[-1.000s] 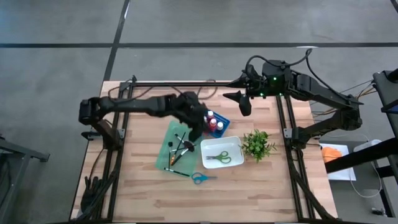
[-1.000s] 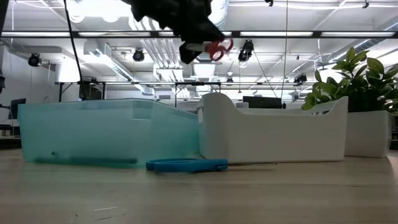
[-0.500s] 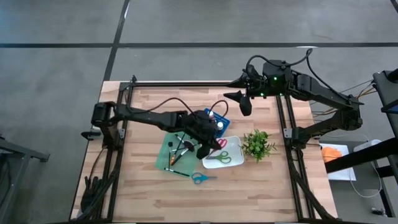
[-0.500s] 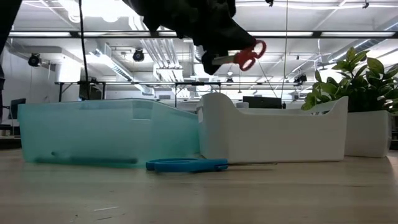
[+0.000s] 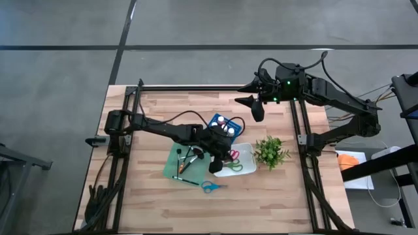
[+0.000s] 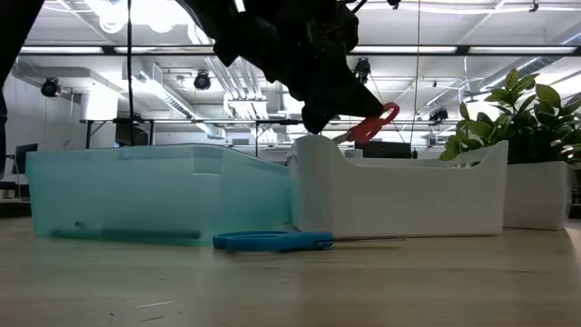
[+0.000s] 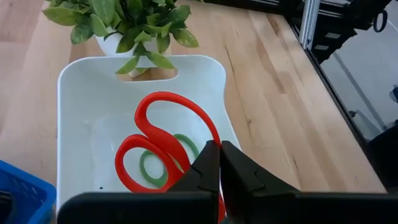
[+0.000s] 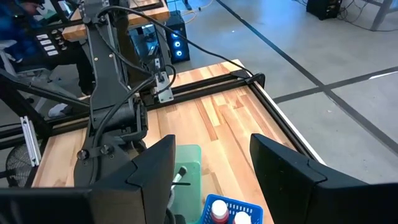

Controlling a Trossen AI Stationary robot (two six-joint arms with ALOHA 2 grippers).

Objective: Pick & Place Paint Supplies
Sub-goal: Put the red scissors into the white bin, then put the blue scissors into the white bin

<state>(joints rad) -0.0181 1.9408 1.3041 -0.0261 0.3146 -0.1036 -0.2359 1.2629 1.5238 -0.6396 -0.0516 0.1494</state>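
We are seeing a leafy plant [image 5: 270,151] in a white pot sitting right of centre in the high frame on the wooden table [image 5: 150,205]. Grey floor [image 5: 59,78] is surrounding the table, filling the frame's upper half.

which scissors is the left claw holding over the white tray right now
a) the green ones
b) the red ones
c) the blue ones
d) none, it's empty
b: the left claw is shut on the red scissors, held above the white tray, while the green scissors lie inside the tray and the blue scissors lie on the table beside it.
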